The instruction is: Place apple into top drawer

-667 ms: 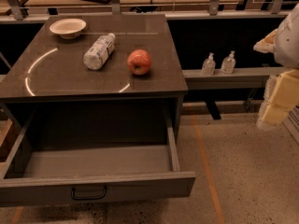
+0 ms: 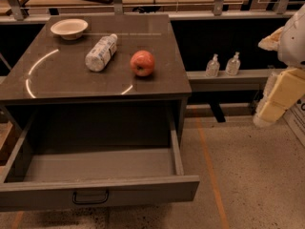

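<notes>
The gripper (image 2: 279, 97) hangs at the right, touching nothing; it is fully open. The apple (image 2: 142, 63) sits by a bottle (image 2: 101, 52), above the open top drawer (image 2: 95, 187).

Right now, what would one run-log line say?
apple on cabinet top | top drawer open | gripper far right, away from apple

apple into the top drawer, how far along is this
Done: the top drawer stands pulled open. In hand: nothing yet; the gripper hangs at the right edge, well apart from the apple, which sits on the cabinet top beside the bottle. Left: reach, grasp the apple and set it in the drawer.
</notes>
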Robot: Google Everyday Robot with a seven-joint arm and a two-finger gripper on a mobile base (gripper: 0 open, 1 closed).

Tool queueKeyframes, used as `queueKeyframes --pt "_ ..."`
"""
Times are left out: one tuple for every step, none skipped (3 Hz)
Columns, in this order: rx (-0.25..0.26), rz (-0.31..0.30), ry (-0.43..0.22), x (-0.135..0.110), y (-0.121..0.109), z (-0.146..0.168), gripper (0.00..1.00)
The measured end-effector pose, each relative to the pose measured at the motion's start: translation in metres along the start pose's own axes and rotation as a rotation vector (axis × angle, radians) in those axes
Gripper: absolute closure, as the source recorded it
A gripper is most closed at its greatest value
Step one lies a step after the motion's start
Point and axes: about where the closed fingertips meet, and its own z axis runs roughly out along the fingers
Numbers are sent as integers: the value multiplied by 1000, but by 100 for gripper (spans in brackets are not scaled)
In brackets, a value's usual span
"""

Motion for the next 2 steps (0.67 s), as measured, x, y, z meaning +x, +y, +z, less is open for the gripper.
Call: queueKeyframes --pt "100 150 -157 -8 -20 14 0" --pt "159 243 -306 -34 -51 34 0"
